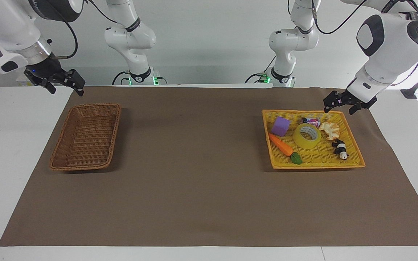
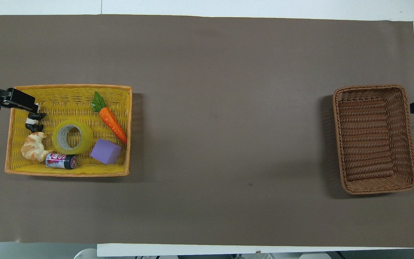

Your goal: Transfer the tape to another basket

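We see the tape (image 1: 307,136) lying flat in the yellow basket (image 1: 354,163) (core upward), off to one side of the spread left hand (image 1: 339,105); the right hand (image 1: 64,85), spread too, waits by the brown basket (image 1: 58,159).

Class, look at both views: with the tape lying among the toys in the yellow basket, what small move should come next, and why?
Probably the left gripper, open and over the yellow basket's corner nearest the left arm's base, should move over the tape and descend. The tape lies flat, unheld, the purple cube and the croissant close beside it. The brown basket holds nothing; the right gripper waits open near it.
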